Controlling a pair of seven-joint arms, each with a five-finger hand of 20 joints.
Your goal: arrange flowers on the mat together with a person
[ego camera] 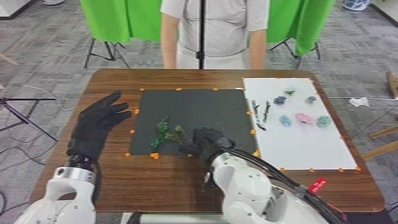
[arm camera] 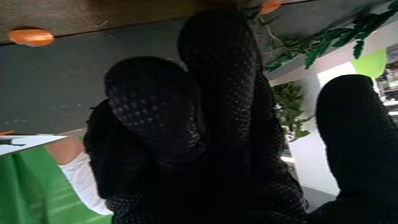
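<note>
My left hand [ego camera: 96, 127] lies over the table left of the black mat [ego camera: 200, 102], fingers straight and open. My right hand [ego camera: 210, 141] is low over the mat's near part, its fingertips close beside a dull green sprig [ego camera: 179, 135]. Left of that sprig lies a brighter green leafy stem [ego camera: 162, 134]. In the right wrist view my right hand [arm camera: 222, 100] has its fingers extended and the thumb apart, with green leaves [arm camera: 290, 107] behind the gap and more leaves [arm camera: 336, 40] past the fingertips. Whether the fingers touch the sprig is hard to tell.
On the right, a white mat [ego camera: 293, 145] holds a pink flower [ego camera: 305, 118], several bluish flowers [ego camera: 285, 120], a small green piece [ego camera: 290, 91] and thin dark stems [ego camera: 266, 111]. Orange tabs [ego camera: 155, 156] line the mats' edges. A red tag [ego camera: 318, 184] lies near the right arm.
</note>
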